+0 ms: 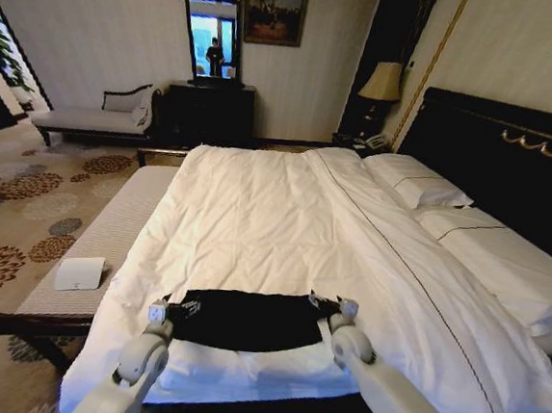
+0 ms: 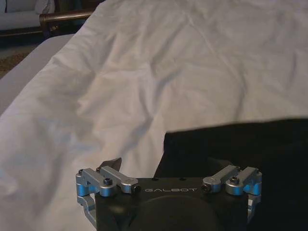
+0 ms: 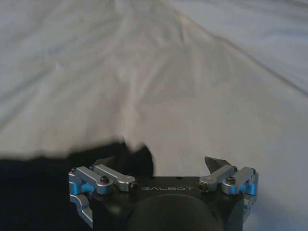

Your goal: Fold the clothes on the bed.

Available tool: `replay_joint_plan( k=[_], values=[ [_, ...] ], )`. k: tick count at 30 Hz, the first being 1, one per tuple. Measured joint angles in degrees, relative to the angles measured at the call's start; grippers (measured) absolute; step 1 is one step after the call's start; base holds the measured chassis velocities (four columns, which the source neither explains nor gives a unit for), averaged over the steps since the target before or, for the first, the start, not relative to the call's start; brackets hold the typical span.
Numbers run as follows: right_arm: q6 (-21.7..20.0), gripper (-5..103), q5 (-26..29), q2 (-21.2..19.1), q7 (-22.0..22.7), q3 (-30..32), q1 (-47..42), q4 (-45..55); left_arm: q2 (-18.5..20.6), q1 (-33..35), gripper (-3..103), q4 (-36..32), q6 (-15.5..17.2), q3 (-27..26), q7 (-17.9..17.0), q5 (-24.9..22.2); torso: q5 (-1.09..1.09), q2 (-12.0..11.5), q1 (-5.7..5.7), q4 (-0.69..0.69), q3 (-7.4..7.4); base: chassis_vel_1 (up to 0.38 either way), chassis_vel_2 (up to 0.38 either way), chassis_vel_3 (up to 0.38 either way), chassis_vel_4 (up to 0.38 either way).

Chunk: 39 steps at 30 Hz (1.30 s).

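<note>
Slippage is the main risk here. The black T-shirt (image 1: 245, 320) lies as a flat dark band across the near edge of the bed (image 1: 274, 226), on the white duvet and close to the mattress's front edge. The left end effector (image 1: 162, 310) sits at the shirt's left end and the right end effector (image 1: 341, 309) at its right end, both low over the fabric.

In the left wrist view the left end effector (image 2: 168, 166) is released, its fingers spread wide: one fingertip (image 2: 111, 162) stands over bare white duvet, the other side is lost against the black cloth (image 2: 240, 144), so I cannot tell whether it is under or over the edge. In the right wrist view the right end effector (image 3: 163, 163) is likewise released, with one fingertip (image 3: 215, 162) over the sheet and the other at a ragged corner of the shirt (image 3: 115, 151).

From this stance, several things could go wrong, in my judgement. A close could pinch the duvet together with the shirt, since white cover lies between the fingers on both sides. It could catch a single layer, or only the thin corner, which would pull free on lifting. Uneven grips would skew the fold. The shirt is also near enough to the bed's edge to be dragged off.
</note>
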Motion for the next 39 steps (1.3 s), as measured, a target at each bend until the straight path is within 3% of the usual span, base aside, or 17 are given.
replay_joint_plan(
  k=[9, 15, 17, 19, 20, 22, 24, 25, 29, 32, 39],
  values=[
    [-1.33, 100, -1.10, -2.98, 8.41, 5.41, -17.32, 17.60, 1.16, 16.03, 100, -10.83, -1.33, -4.99, 2.16, 1.31, -0.02, 0.02, -0.02, 0.01, -0.01, 0.000, 0.000, 0.000, 0.000],
    [-0.61, 100, -1.50, -2.17, 12.44, 6.85, -19.31, 19.98, 1.76, 18.57, 100, -13.06, -2.21, -9.76, 3.08, -0.31, -0.01, 0.02, -0.03, 0.00, -0.01, 0.000, 0.000, 0.000, 0.000],
    [1.18, 100, -1.45, -0.97, 13.75, 7.01, -17.40, 18.70, 0.80, 16.11, 100, -13.81, -2.27, -12.00, 2.85, -6.79, -0.01, 0.02, -0.02, 0.01, 0.00, 0.000, 0.000, 0.000, 0.000],
    [3.52, 100, -1.47, 1.05, 14.39, 7.42, -15.14, 16.88, -1.42, 12.46, 100, -14.93, -2.19, -13.50, 1.55, -17.39, 0.01, 0.01, 0.00, 0.00, 0.01, 0.000, 0.000, 0.000, 0.000],
    [3.52, 100, -1.47, 1.05, 14.39, 7.42, -15.14, 16.88, -1.42, 12.46, 100, -14.93, -2.19, -13.50, 1.55, -17.39, 0.01, 0.01, 0.00, 0.00, 0.01, 0.000, 0.000, 0.000, 0.000],
    [5.19, 100, -2.19, 3.20, 14.47, 8.09, -13.89, 15.26, -4.74, 9.35, 100, -15.46, -1.24, -14.05, -0.49, -26.71, 0.01, 0.00, 0.01, 0.00, 0.01, 0.000, 0.000, 0.000, 0.000],
    [5.78, 100, -3.04, 4.91, 14.21, 8.74, -13.52, 14.15, -8.16, 7.78, 100, -14.74, 0.01, -13.99, -2.58, -31.58, 0.01, 0.00, 0.00, -0.01, 0.01, 0.000, 0.000, 0.000, 0.000],
    [5.78, 100, -3.04, 4.91, 14.21, 8.74, -13.52, 14.15, -8.16, 7.78, 100, -14.74, 0.01, -13.99, -2.58, -31.58, 0.01, 0.00, 0.00, -0.01, 0.01, 0.000, 0.000, 0.000, 0.000],
    [5.98, 100, -3.30, 8.41, 13.73, 10.61, -13.44, 13.09, -12.82, 7.98, 100, -11.65, 3.14, -13.39, -4.42, -40.10, -0.01, 0.00, 0.00, 0.01, 0.01, 0.000, 0.000, 0.000, 0.000],
    [5.97, 100, -3.27, 9.52, 13.59, 11.39, -13.49, 12.89, -14.33, 8.31, 100, -10.08, 3.89, -13.39, -4.89, -43.43, 0.00, 0.00, 0.00, 0.01, 0.01, 0.000, 0.000, 0.000, 0.000],
    [5.91, 100, -3.31, 10.57, 13.31, 11.92, -13.91, 11.74, -16.52, 7.69, 100, -6.54, 3.51, -12.48, -4.85, -44.84, -0.01, 0.00, 0.00, 0.01, 0.01, 0.000, 0.000, 0.000, 0.000]
  ],
)
